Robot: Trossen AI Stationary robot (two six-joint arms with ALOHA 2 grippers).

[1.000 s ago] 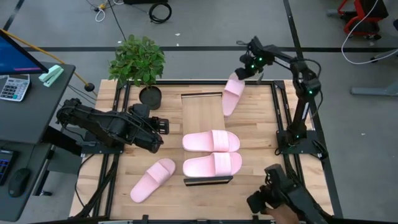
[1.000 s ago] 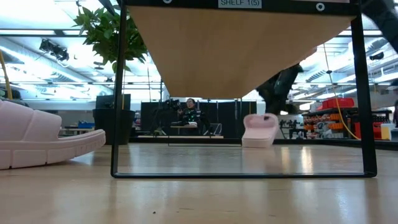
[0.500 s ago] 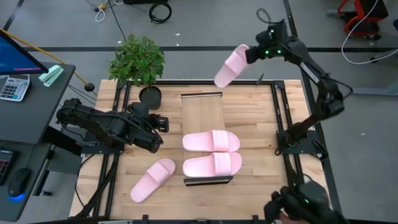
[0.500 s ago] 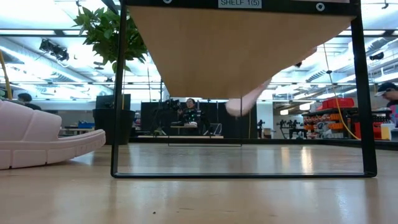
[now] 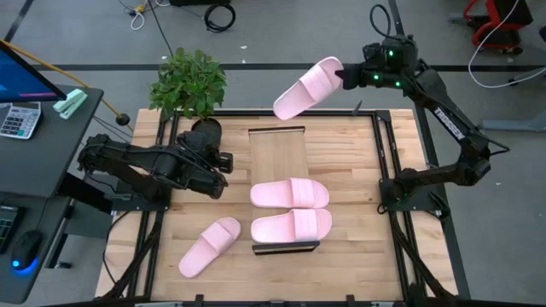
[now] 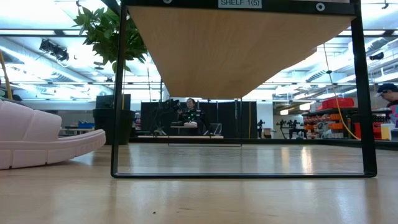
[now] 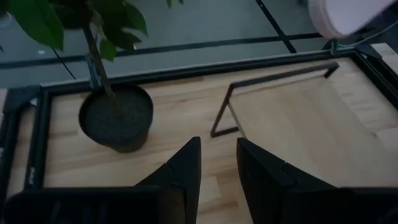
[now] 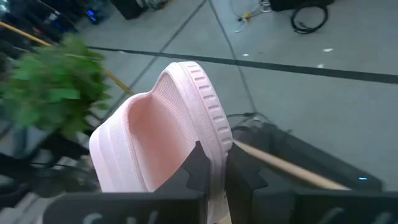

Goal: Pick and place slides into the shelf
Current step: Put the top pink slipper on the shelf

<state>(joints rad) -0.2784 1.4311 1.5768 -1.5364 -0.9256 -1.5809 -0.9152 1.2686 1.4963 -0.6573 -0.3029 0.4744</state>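
Note:
My right gripper point(image 5: 345, 77) is shut on a pale pink slide point(image 5: 307, 88), raised high over the table's far edge. Two more slides point(image 5: 290, 194) point(image 5: 292, 225) lie side by side, soles down, on the near half of the shelf point(image 5: 277, 153), a narrow light-wood board. Another slide point(image 5: 210, 246) lies sole down on the tabletop at the near left, and also shows in the low view point(image 6: 43, 140). My left gripper point(image 5: 223, 162) hovers left of the shelf, open with nothing between its fingers point(image 7: 186, 168). My right gripper pinches the slide's thick side rim point(image 8: 214, 149) between its two fingers point(image 8: 198, 167), coming at it from the table's right. The slide is lifted clear of everything. It sticks out from the fingers toward the table's left, slanting slightly down.
A potted plant point(image 5: 188, 85) stands at the table's far left corner, its pot point(image 7: 116, 116) just ahead of my left gripper. Black frame rails point(image 5: 388, 153) border the tabletop. A desk with a calculator point(image 5: 19, 119) stands at the left. People point(image 6: 189, 112) are far behind.
My right gripper has risen steeply from the table's far right, carrying the slide up and toward the far edge. The slide, which was tilted with one end raised off the table, is lifted clear and has tipped toward level. My left gripper has swung a little toward the far edge.

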